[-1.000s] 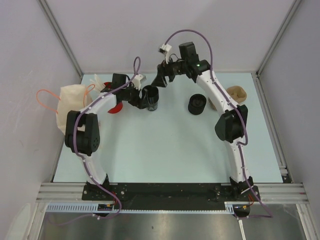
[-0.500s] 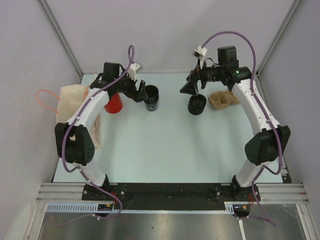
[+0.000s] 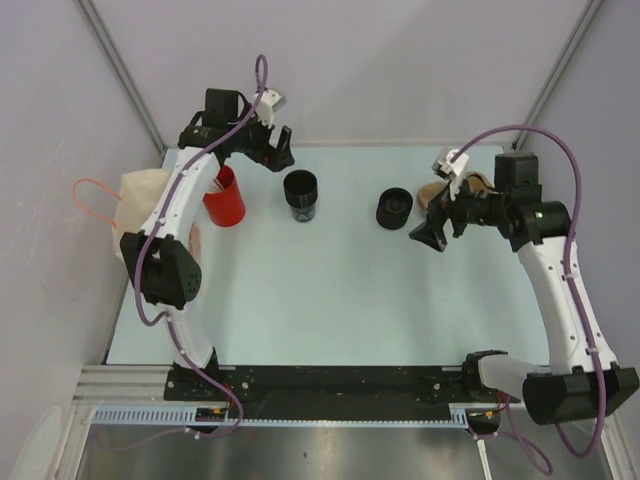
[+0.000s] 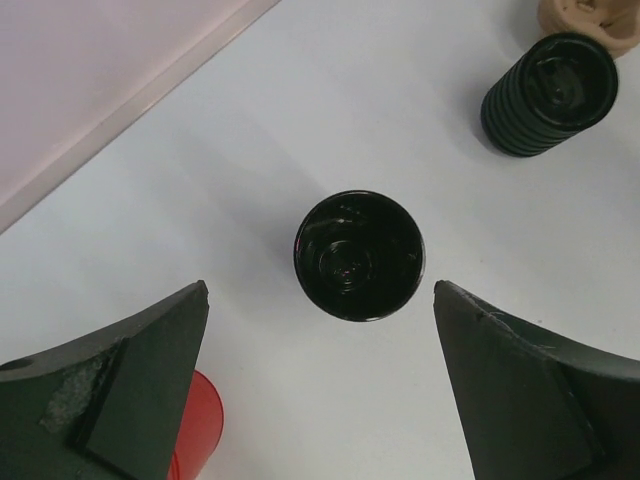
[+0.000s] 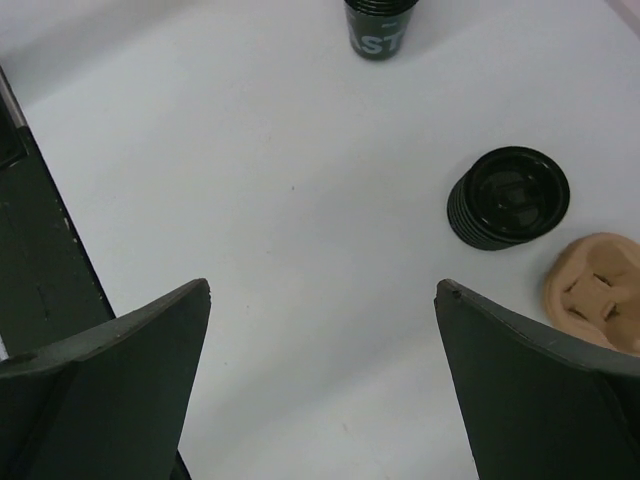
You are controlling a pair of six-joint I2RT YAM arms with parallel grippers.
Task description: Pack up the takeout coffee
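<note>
step: grasp cup | takeout coffee (image 3: 300, 193): upright, open-topped, back of bench (image 3: 330, 300), between red cup (image 3: 225, 197) and black lid stack (image 3: 394, 208), touching neither | left hand (image 3: 277, 152): fingers apart, empty, above cup | right hand (image 3: 432, 232): apart, empty | advice: lower centred, straddle wall below rim, squeeze lightly, keep level

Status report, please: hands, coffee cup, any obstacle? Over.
Left hand open, empty; right hand open, empty. Black coffee cup upright, no lid, not held. Nothing in the way; lid stack, red cup apart.

Red cup (image 3: 226, 196) near coffee (image 3: 300, 192) (gap between)
</note>
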